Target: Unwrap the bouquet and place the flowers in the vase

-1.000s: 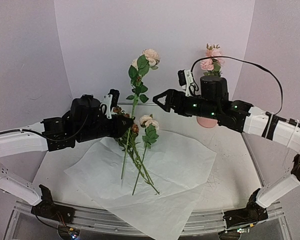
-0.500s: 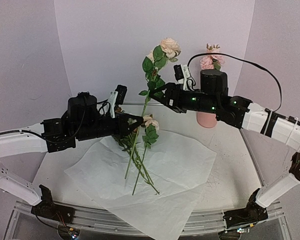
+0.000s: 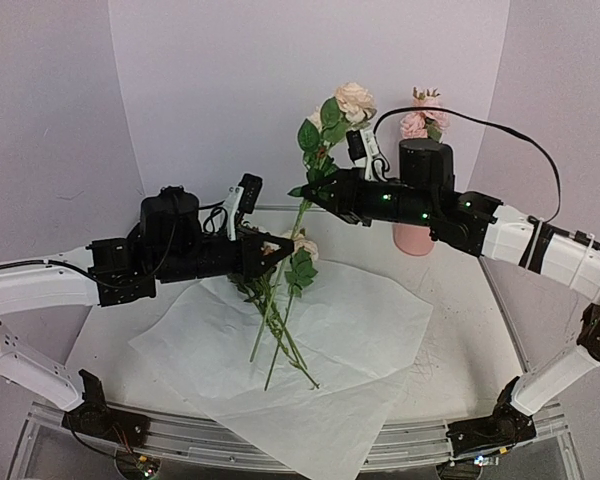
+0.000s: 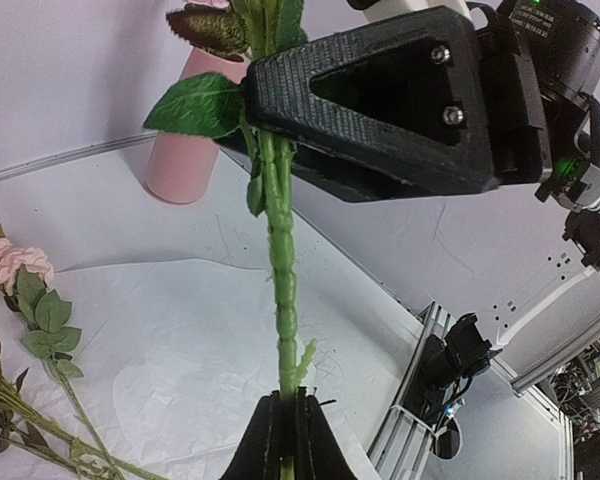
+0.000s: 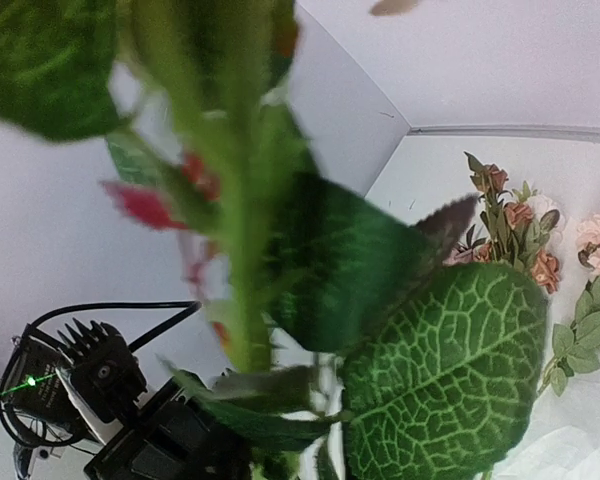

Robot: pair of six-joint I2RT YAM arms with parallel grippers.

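Rose: I am holding one cream rose [image 3: 354, 98] upright
Other flowers [image 3: 298, 243]: a few lying on paper [image 3: 370, 330]
Left hand [image 4: 288, 440]: pinching its green stem low
Right hand [image 3: 318, 192]: at the stem higher; grip I cannot tell
Vase [image 3: 413, 240]: one, pink, standing behind right arm

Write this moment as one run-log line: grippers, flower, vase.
left gripper: shut on flower, low on stem | right gripper: around stem higher up, grip unclear | flower: bloom up, tilted | vase: behind right arm
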